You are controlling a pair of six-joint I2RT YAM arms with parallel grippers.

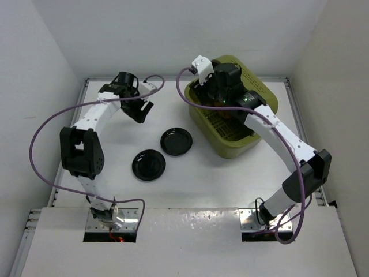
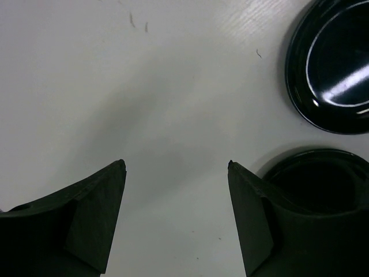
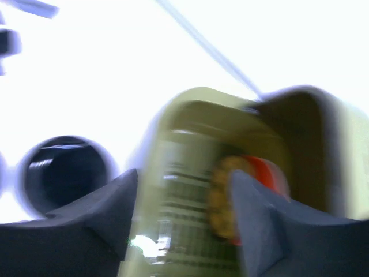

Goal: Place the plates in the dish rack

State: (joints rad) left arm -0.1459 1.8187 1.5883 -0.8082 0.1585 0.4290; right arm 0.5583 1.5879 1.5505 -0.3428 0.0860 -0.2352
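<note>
White table [image 1: 230,184] between white walls [image 1: 34,57] — left pincer [image 2: 176,165] spread wide over it, right pincer [image 3: 184,173] spread over dish rack [image 1: 230,147].

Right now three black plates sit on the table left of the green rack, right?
No, two, not three: the far black plate and the near black plate lie on the table left of the green rack. The top view shows it.

The top view is sharp and evenly bright, with soft shadows. The right wrist view is smeared with blur, its upper half blown out white. Glare streaks the black plate [image 2: 331,69] at upper right in the left wrist view.
</note>
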